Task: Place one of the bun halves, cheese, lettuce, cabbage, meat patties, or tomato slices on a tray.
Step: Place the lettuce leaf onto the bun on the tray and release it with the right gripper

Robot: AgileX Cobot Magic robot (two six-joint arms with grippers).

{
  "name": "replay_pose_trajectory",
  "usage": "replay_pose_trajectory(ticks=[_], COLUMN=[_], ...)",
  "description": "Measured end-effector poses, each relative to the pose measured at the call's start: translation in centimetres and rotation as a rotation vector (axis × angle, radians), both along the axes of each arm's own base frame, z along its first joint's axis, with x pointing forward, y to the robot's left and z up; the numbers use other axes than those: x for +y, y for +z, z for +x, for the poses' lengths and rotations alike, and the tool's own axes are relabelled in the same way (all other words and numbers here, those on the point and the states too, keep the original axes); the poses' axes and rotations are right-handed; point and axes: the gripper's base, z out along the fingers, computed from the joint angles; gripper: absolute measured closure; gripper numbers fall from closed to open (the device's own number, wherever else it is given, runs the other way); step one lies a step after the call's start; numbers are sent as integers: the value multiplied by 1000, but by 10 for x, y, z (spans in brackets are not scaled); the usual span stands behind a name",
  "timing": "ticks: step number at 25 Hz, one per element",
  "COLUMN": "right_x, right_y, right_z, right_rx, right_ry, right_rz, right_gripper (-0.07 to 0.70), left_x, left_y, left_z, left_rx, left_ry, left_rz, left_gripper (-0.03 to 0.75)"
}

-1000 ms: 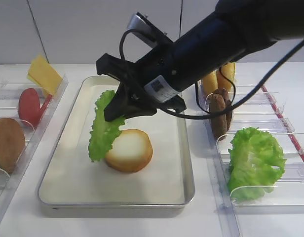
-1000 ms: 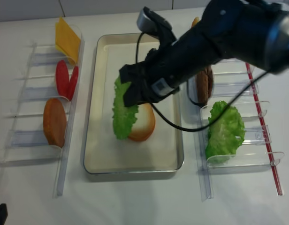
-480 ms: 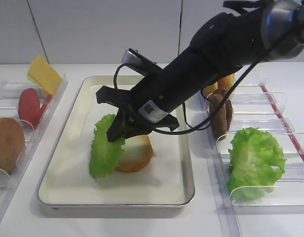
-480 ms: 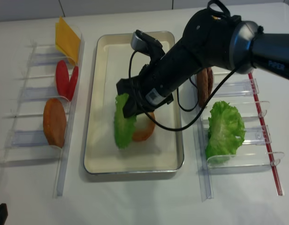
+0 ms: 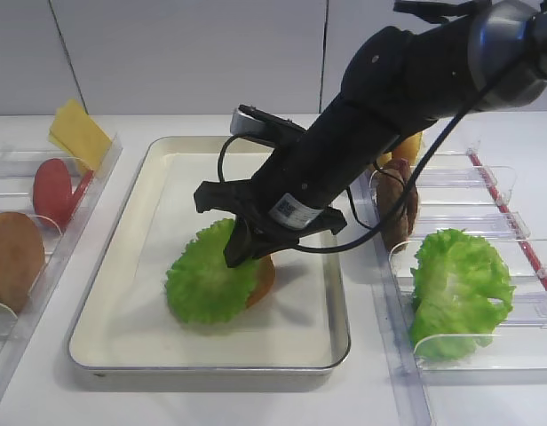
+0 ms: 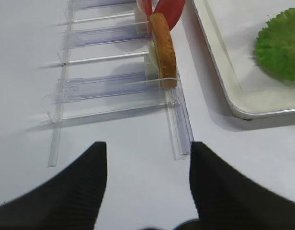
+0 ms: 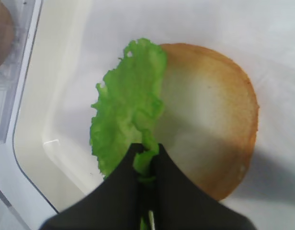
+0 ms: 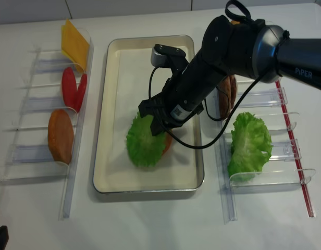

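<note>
R gripper (image 7: 146, 160) pinched tight on the near edge of the lettuce (image 5: 211, 284). Leaf fans out ahead of the tips and drapes over the bun half (image 7: 209, 124) just below it, inside the tray (image 5: 327, 346). Edge grip looks deliberate: leaf stays flat and can be laid across the bun w/o the fingers pressing into the bread. Wrist tilted down so the far rim of the leaf lands first. Judgement: placement nearly done, release not yet made.

L gripper (image 6: 147, 191) parked well off to the side, over bare table, jaws about half open, nothing between them. Ahead of it: the rack (image 6: 114, 86) w/ another bun half (image 6: 163, 48) standing on edge. Prob. kept clear so the arms don't cross.

Hard to see:
- Overhead views: bun under leaf mostly covered, only a brown sliver shows.
- R wrist view: leaf covers left part of bun; can't tell if leaf rests fully on it or on the tray paper beyond.
- L wrist view: tray cut off at frame edge.
</note>
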Motion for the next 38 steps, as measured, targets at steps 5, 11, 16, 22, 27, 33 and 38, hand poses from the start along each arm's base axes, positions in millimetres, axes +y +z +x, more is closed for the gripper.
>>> replay_pose_trajectory(ticks=[5, 11, 16, 22, 27, 33, 38], right_x=[0, -1, -6, -7, -7, -7, -7], right_y=[0, 0, -1, -1, -2, -2, -2], right_z=[3, 5, 8, 8, 7, 6, 7], right_rx=[-14, -38, -40, -43, -27, -22, -26], right_ry=[-28, -43, -52, -53, -42, -38, -40], right_rz=[2, -15, -51, -65, -67, -69, -68], right_gripper=[576, 576, 576, 576, 576, 559, 412], left_x=[0, 0, 0, 0, 0, 0, 0], left_y=[0, 0, 0, 0, 0, 0, 0], left_z=[0, 0, 0, 0, 0, 0, 0], left_rx=[0, 0, 0, 0, 0, 0, 0], left_ry=[0, 0, 0, 0, 0, 0, 0], left_rz=[0, 0, 1, 1, 1, 1, 1], left_gripper=[358, 358, 358, 358, 358, 358, 358])
